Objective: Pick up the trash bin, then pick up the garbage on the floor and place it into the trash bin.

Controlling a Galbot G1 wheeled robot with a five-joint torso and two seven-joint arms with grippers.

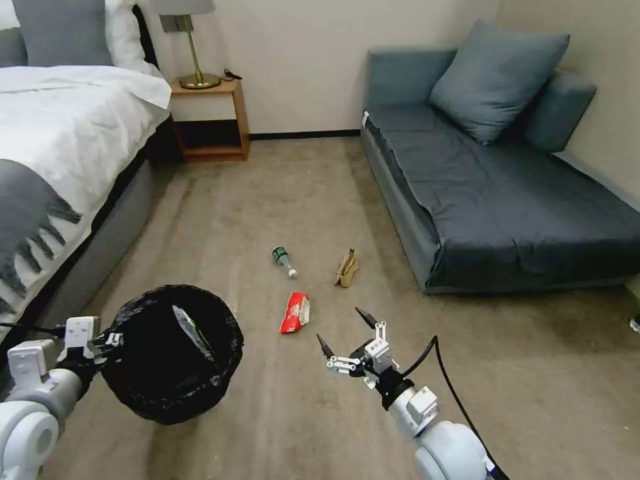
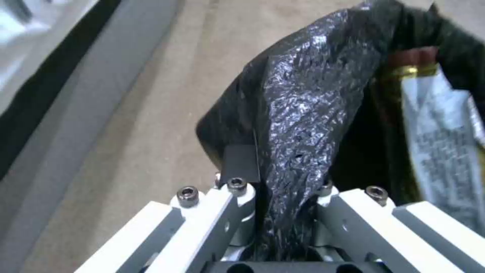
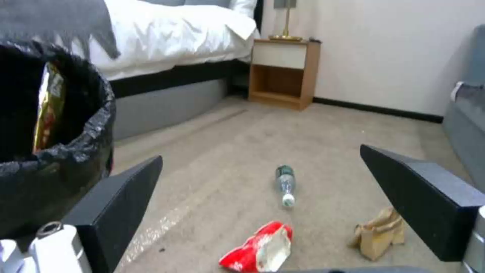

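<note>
Left gripper (image 1: 110,340) clamps the black-bag-lined round trash bin (image 1: 170,353) off the floor at 8 o'clock, yellow-brown wrapper (image 1: 193,331) inside. Right gripper (image 1: 347,331) spread wide, empty. Red-white packet (image 1: 294,313), brown paper bag (image 1: 347,267), clear bottle (image 1: 283,260) left on the carpet, 12 o'clock.

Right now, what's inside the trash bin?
One yellow-brown snack wrapper stands against the black liner inside the trash bin, which the left gripper holds by its rim. The bin's bottom is dark, so anything deeper is hidden.

Beige carpet (image 1: 280,180) and plain walls (image 1: 300,60) — white bed (image 1: 60,127), wooden nightstand (image 1: 210,120), grey sofa (image 1: 507,193)
</note>
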